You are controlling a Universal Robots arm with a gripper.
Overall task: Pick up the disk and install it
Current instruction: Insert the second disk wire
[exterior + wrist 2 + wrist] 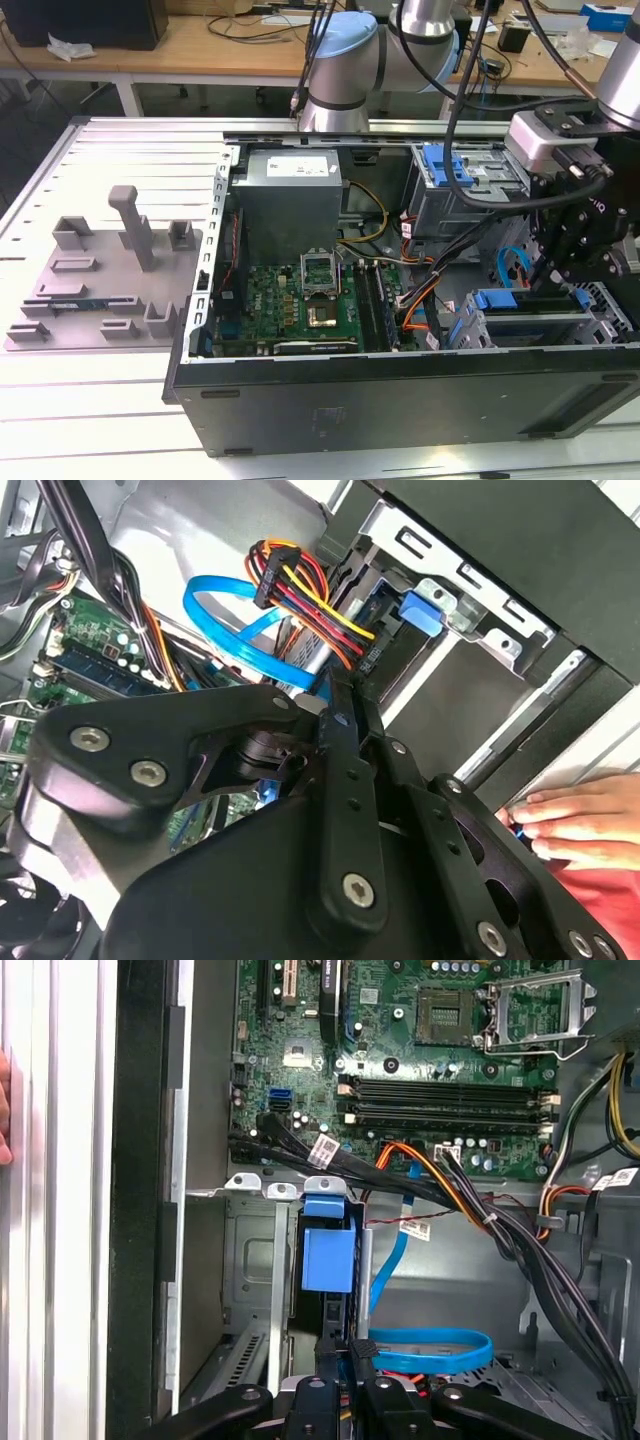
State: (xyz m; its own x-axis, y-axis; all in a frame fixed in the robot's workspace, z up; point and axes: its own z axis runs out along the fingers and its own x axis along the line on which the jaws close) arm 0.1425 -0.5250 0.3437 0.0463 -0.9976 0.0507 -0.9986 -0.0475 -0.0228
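The gripper (570, 262), its fingers nearly closed but their grip on the disk impossible to tell, hangs over the disk (522, 300) at the drive cage (605, 318), apparently mid-install, needing careful seating.

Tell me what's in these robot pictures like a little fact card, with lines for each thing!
place: open computer case on a table
gripper: inside the case, at the metal drive cage
disk: its blue frame sits in the cage slot, right by the gripper; gripped or not, cannot tell
blue cable: looped beside the gripper
grey tray: outside the case, on the exterior view's left
person's hand: at the case edge
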